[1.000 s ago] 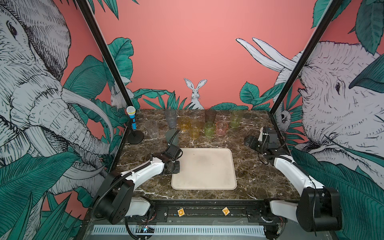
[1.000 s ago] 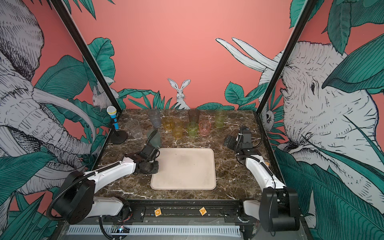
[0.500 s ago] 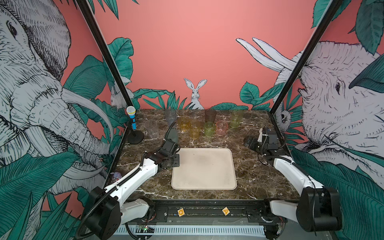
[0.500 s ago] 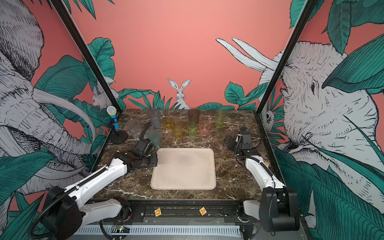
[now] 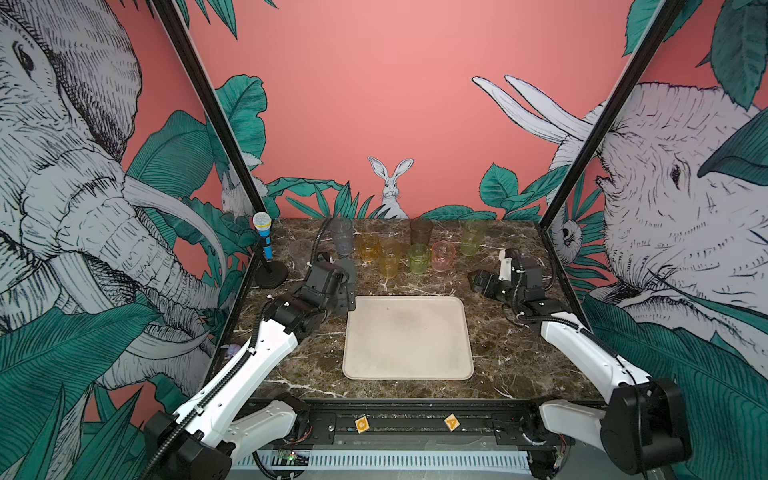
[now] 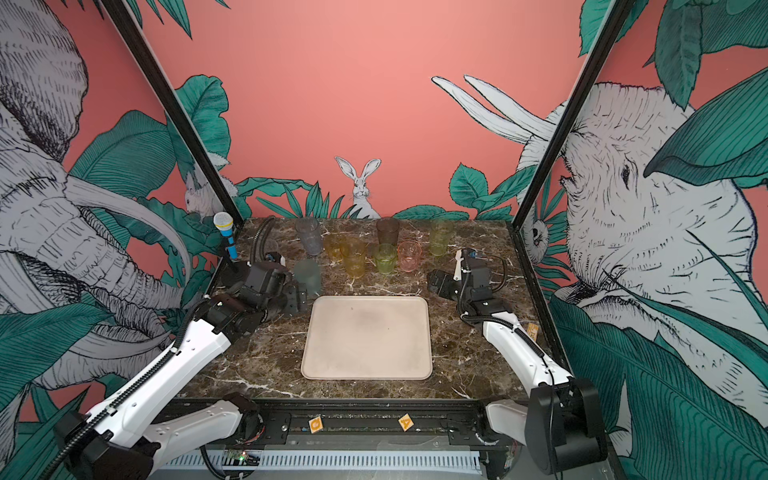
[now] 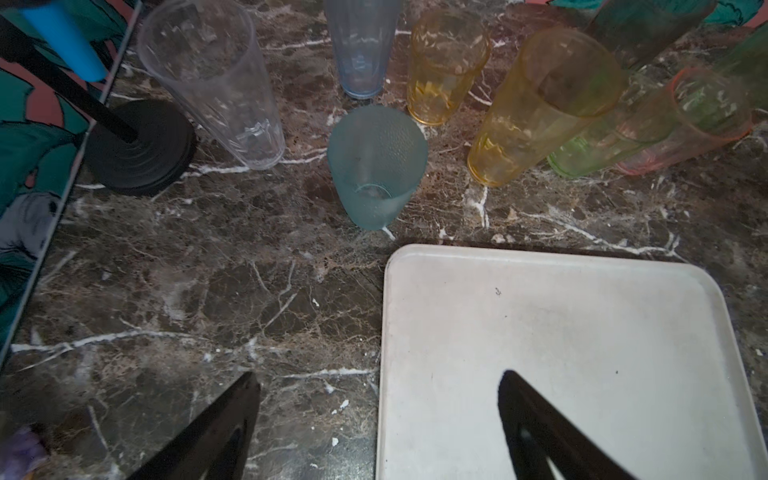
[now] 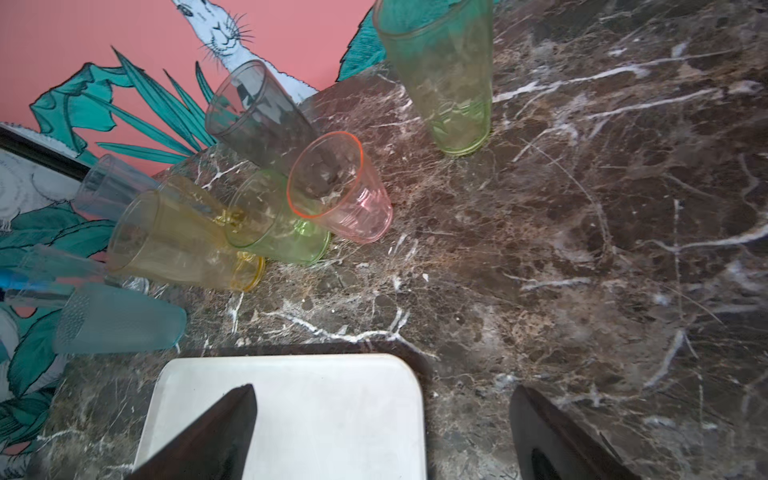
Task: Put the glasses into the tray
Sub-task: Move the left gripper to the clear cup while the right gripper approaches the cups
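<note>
**Figure.** Counter [image 5: 519, 361] with the tray [image 5: 407, 336] lying flat near the front edge, midway between the side edges; nothing stands on it. All nine glasses stand upright toward the back edge, none of them on the tray.

- **Glasses.** The teal glass [image 7: 376, 166] is nearest, just off the tray's back-left corner. Behind it, toward the counter's back-left corner, are the clear glass [image 7: 216, 83] and the blue-grey glass [image 7: 361, 45]. The tall yellow glass [image 7: 544, 108], short green glass [image 5: 419, 258] and pink glass [image 5: 443, 256] crowd together mid-row, almost touching.
- **Left gripper** [image 7: 376, 376]. Jaws spread wide and empty, hovering high above the tray's back-left corner and facing the teal glass.
- **Right gripper** [image 8: 382, 390]. Jaws likewise wide and empty, near the tray's back-right corner.
- **Handling (judged).** The glasses look thin-walled, light and rigid, with smooth sides apt to slip. The tall ones are narrow at the foot and should tip easily if nudged at the rim.
- **Best hold (judged).** Across the body at about mid-height, one jaw on each side, squeezed gently. The teal glass's pebbled wall probably offers the surest grip, and it stands clear of its neighbours.
</note>
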`<state>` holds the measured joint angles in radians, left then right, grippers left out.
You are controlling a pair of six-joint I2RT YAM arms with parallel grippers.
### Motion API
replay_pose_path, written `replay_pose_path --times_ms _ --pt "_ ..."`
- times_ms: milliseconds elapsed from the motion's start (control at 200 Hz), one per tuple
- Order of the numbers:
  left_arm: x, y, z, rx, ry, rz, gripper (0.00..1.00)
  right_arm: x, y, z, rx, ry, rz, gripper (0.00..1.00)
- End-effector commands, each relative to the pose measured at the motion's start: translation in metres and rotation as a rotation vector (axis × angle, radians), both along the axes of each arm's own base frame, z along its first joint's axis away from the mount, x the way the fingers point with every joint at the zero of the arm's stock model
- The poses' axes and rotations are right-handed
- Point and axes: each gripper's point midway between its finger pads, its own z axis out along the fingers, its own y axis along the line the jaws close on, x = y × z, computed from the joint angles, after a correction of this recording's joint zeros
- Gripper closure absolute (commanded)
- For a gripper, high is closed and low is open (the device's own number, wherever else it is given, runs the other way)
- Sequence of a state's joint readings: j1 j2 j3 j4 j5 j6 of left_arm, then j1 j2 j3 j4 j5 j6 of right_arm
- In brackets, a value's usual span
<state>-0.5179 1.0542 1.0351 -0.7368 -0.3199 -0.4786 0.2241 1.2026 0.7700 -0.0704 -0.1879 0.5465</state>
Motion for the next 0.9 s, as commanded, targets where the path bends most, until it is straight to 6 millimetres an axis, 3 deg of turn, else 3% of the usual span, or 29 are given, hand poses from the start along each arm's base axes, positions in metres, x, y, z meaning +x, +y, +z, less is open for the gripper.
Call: replay_pose_path --times_ms 0,265,400,765,895 --pt "0.001 0.025 0.024 0.055 -0.021 0.080 0.09 0.004 0.017 0.036 0.044 -0.096 0.034 0.03" --pt "0.022 0.052 0.061 0.048 -0.053 0.175 0.09 -0.010 0.056 0.041 0.053 -0.089 0.136 0.03" --pt "0.036 0.066 0.071 0.016 -0.043 0.221 0.08 -0.016 0.076 0.036 0.042 -0.087 0.174 0.04" --pt "0.076 0.105 0.062 -0.017 0.042 0.385 0.08 -0.015 0.137 0.000 -0.077 -0.086 0.302 0.07" --pt "0.089 0.113 0.057 -0.019 0.057 0.425 0.08 -0.017 0.145 -0.018 -0.128 -0.068 0.322 0.07"
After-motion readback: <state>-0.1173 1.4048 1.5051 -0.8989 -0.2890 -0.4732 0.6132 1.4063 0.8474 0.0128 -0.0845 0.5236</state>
